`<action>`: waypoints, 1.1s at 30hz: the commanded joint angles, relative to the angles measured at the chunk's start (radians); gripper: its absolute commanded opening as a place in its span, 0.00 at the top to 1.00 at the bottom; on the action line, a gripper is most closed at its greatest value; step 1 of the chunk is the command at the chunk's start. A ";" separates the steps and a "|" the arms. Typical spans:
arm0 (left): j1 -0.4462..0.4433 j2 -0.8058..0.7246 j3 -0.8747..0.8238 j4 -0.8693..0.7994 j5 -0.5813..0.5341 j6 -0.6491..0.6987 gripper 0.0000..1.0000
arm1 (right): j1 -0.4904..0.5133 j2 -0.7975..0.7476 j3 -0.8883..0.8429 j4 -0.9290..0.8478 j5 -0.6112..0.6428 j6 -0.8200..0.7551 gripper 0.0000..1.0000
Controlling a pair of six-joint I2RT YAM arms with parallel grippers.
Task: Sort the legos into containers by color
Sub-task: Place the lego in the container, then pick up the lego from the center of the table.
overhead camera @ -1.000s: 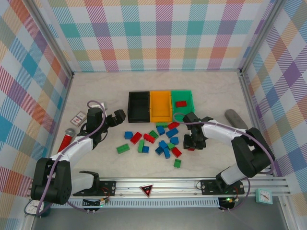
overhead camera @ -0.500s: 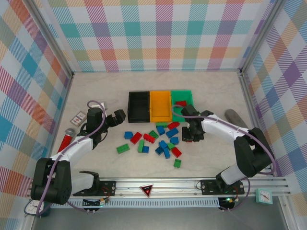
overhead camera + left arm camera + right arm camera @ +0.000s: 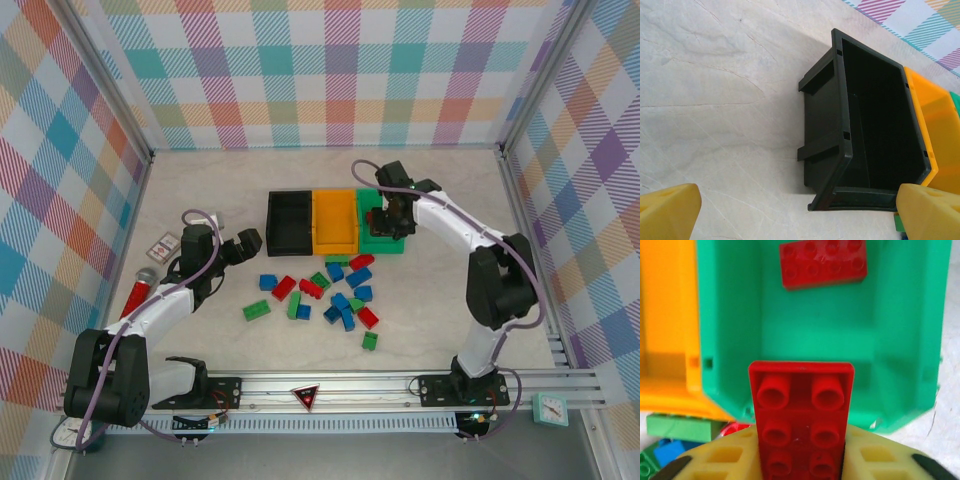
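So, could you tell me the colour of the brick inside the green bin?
The brick is red, clearest in the right wrist view.

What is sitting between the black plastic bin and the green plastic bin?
The orange open-topped plastic bin sits there, side by side with the black bin and the green bin, as the top view shows.

Left arm (image 3: 165,305): lies low at the left of the surface, wrist pointing right. Left gripper (image 3: 245,243): jaws spread wide. Right arm (image 3: 455,232): reaches far and leftward, wrist angled down. Right gripper (image 3: 392,215): jaws clamp a red lego (image 3: 801,410).
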 commanded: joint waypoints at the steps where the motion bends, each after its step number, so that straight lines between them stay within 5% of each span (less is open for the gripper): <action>1: -0.011 -0.002 0.024 0.001 0.003 0.020 0.00 | -0.008 0.042 0.070 -0.051 -0.002 -0.039 0.46; 18: -0.013 -0.018 0.008 0.012 -0.021 0.012 0.00 | -0.009 -0.264 -0.302 0.155 -0.088 -0.042 0.42; 26: -0.014 -0.125 0.048 -0.141 -0.152 0.013 0.00 | -0.008 -0.336 -0.473 0.332 -0.122 -0.078 0.41; 33: -0.023 -0.248 0.052 -0.353 -0.114 -0.058 0.00 | -0.009 -0.415 -0.599 0.487 -0.141 -0.086 0.41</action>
